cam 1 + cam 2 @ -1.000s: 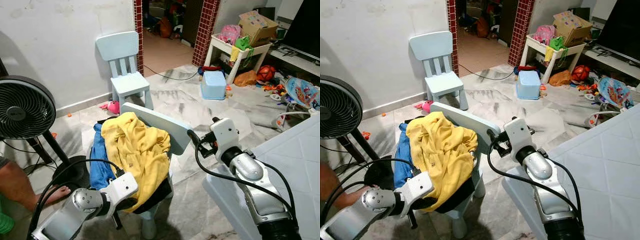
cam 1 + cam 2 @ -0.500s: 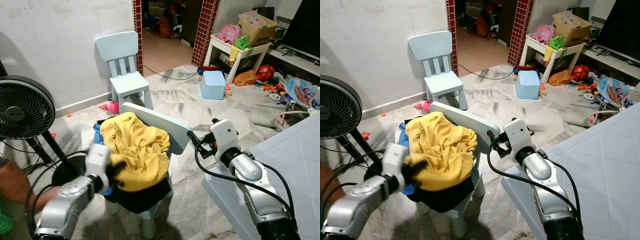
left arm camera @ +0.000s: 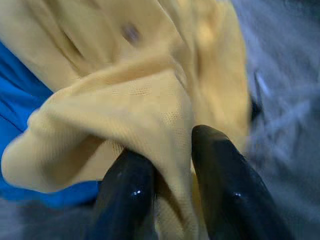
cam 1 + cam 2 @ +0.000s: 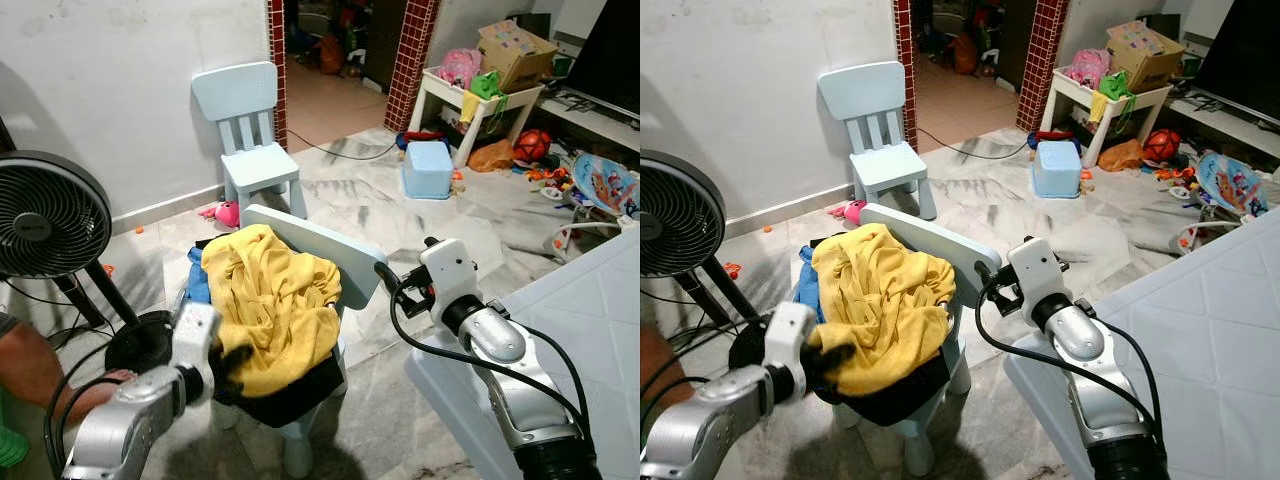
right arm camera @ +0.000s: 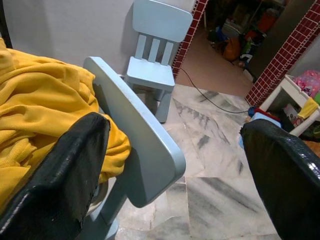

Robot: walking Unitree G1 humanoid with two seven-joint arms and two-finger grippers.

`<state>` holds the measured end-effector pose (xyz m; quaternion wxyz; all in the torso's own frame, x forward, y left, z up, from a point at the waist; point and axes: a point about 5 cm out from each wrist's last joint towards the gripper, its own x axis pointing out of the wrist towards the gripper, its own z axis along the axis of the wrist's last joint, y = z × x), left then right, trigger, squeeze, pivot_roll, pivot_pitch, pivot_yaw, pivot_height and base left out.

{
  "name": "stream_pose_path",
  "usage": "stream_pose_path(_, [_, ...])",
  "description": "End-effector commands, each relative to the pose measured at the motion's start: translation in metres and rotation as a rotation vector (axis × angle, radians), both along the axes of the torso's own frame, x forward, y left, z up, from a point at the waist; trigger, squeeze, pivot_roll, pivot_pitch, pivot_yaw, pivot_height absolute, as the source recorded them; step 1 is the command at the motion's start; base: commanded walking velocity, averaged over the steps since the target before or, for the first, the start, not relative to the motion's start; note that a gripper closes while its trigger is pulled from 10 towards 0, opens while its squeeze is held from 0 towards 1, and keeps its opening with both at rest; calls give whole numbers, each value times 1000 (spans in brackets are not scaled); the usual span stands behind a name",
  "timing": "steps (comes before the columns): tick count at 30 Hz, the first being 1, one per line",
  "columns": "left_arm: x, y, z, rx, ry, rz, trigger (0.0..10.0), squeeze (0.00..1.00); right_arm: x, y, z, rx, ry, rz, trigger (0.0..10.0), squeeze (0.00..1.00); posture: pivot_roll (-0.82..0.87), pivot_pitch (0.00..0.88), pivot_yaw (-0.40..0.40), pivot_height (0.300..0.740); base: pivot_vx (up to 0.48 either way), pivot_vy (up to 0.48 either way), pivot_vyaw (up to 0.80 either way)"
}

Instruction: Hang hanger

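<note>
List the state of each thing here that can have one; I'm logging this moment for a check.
Left gripper: fingers shut on the yellow garment.
Right gripper: fingers open, beside the near chair's backrest.
Yellow garment: crumpled, draped over the near chair.
Blue cloth: lying under the yellow garment.
Far chair: upright by the wall.
Fan: standing upright.
</note>
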<state>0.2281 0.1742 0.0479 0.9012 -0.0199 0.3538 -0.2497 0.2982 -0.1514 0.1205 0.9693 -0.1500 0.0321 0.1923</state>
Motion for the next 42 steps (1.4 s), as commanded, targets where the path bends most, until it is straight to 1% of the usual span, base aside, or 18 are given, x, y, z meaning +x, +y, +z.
stream_pose_path(1, [-3,2,2,65,-8,-55,10000,1000,0,-1,1,-4,-2,-2,10000,0,-76,0,-29,740,0,0,0])
stream_pose_path(5, [-2,9,3,85,-17,0,10000,1000,1,0,1,-5,-2,3,10000,0,-71,0,-32,740,0,0,0])
stream_pose_path(10, [9,17,4,124,-81,138,10000,1000,2,0,1,-7,-4,3,10000,0,-69,0,-34,740,0,0,0])
stream_pose_path(11, [9,17,5,117,-88,163,10000,325,2,-1,1,-8,-4,3,10000,0,-69,0,-34,740,0,0,0])
stream_pose_path(12, [9,17,6,114,-91,173,10000,325,1,-1,1,-9,-4,3,10000,0,-69,0,-34,740,0,0,0])
stream_pose_path(13, [9,16,7,113,-97,188,10000,0,1,-2,1,-10,-5,2,10000,0,-77,0,-33,740,0,0,0])
stream_pose_path(15, [7,15,8,98,-112,289,10000,0,2,-3,2,-12,-6,-1,10000,0,-78,0,-32,740,0,0,0])
stream_pose_path(16, [3,12,8,42,-99,370,10000,0,2,-4,2,-13,-7,-2,10000,0,-75,0,-33,740,0,0,0])
stream_pose_path(18, [-1,4,7,-83,-57,463,10000,0,3,-4,2,-14,-7,-2,10000,0,-73,0,-35,740,0,0,0])
stream_pose_path(20, [-1,1,8,-106,-49,484,10000,0,3,-3,2,-14,-7,-1,10000,0,-71,0,-37,740,0,0,0])
stream_pose_path(23, [-3,-12,9,-189,-18,510,10000,0,3,-1,3,-13,-9,7,10000,0,-72,0,-40,740,0,0,0])
stream_pose_path(27, [-3,-18,11,-242,-9,543,10000,0,4,-2,3,-15,-10,8,10000,0,-72,0,-40,740,0,0,0])
stream_pose_path(28, [-5,-20,14,-293,-1,574,10000,1000,5,-3,4,-16,-12,8,10000,0,-72,0,-40,740,0,0,0])
stream_pose_path(30, [-7,-21,17,-334,1,615,10000,1000,5,-4,5,-18,-13,6,10000,0,-72,0,-40,740,0,0,0])
stream_pose_path(31, [-10,-24,18,-405,22,643,10000,1000,5,-4,5,-19,-14,5,10000,0,-72,0,-36,740,0,0,0])
stream_pose_path(33, [-14,-26,17,-443,53,658,10000,1000,5,-4,5,-19,-14,4,10000,0,-72,0,-36,740,0,0,0])
stream_pose_path(37, [-21,-20,10,-438,103,724,10000,1000,5,-3,4,-19,-16,6,10000,0,-71,0,-34,740,0,0,0])
stream_pose_path(42, [-31,-17,10,-414,117,668,10000,1000,6,-4,5,-22,-16,8,10000,0,-69,0,-38,740,0,0,0])
